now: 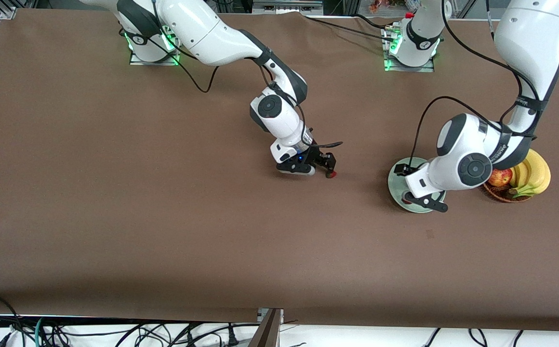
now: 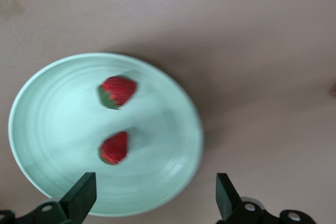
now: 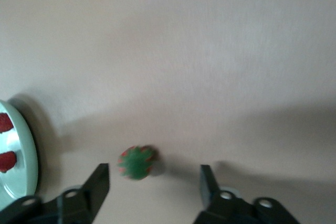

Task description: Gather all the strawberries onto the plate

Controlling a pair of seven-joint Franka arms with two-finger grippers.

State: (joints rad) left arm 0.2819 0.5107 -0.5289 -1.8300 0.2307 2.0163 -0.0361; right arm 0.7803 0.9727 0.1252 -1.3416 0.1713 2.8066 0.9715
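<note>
Two strawberries [image 2: 117,91] lie inside the plate [image 2: 47,103], red and glossy, one showing its green cap at one end, the other [image 2: 114,148] just beside it and apart from it. The plate is a pale mint-green round dish with a raised rim, sitting on the brown counter [image 1: 115,193] toward the left arm's end, beside a basket [image 1: 499,193] holding an apple [image 1: 500,177] and bananas [image 1: 532,176].

The left gripper [image 2: 155,195] hangs over the plate, its fingers spread wide and empty.

The third strawberry [image 3: 137,162] sits on the counter near the middle, green cap up toward the wrist camera, red flesh peeking round it. The right gripper [image 3: 155,184] is low over it with fingers apart on either side, seemingly not touching it, though the blur makes that uncertain.
</note>
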